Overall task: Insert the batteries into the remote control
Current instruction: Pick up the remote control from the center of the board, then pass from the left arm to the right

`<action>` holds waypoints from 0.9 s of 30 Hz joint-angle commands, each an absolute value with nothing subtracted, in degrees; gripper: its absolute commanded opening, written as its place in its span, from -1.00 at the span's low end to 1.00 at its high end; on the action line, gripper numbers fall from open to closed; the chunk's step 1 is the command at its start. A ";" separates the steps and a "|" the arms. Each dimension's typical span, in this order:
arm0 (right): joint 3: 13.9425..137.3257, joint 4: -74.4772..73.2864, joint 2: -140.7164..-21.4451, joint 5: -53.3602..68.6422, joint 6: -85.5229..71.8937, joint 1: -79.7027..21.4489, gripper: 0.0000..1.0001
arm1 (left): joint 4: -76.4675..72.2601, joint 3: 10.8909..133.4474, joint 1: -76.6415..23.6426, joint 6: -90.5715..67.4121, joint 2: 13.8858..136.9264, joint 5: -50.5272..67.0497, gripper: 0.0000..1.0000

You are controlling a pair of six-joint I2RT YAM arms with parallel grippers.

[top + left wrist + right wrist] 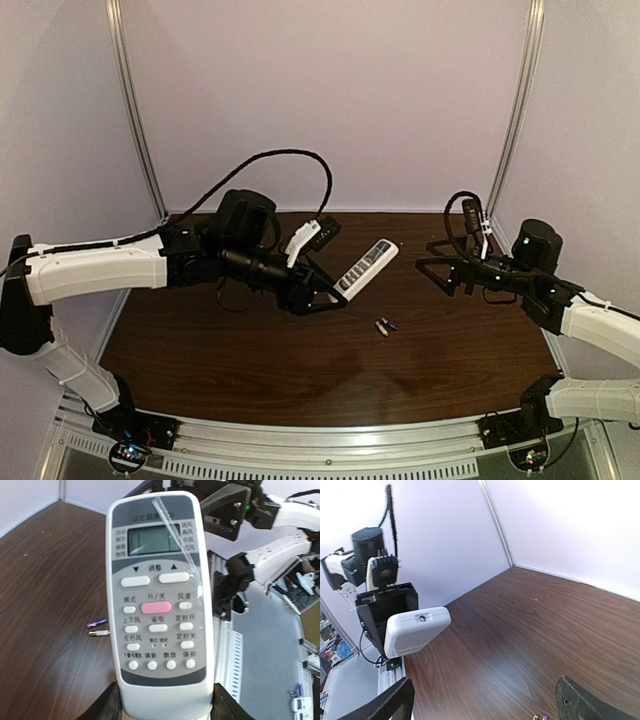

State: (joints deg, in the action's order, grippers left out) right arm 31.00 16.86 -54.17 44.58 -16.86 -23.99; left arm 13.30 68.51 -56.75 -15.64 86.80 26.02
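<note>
remote control (160, 605) base: cut off | 2 batteries (384, 326): markings too small

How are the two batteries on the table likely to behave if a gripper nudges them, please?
The batteries are tiny cylinders lying on their sides on the smooth table, so a nudge would probably roll them. They look rigid, yet their slim round casings might slip from a pinch. They lie close together, so touching one could disturb the other.
</note>
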 commanded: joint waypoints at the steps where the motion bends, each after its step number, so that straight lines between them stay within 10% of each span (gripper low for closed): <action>1: 33.32 19.67 -52.67 53.15 -15.79 -25.95 0.99 | 8.51 66.69 -54.26 -14.54 83.13 45.15 -0.58; 27: 59.47 -14.46 -60.07 55.07 4.29 -48.55 0.61 | -13.37 61.62 -54.01 -29.94 85.41 75.99 -0.66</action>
State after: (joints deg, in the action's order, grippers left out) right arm 56.10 -8.23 -59.24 55.27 0.16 -45.63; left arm -7.20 62.26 -53.93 -26.85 84.75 71.42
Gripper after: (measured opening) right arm 0.832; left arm 0.561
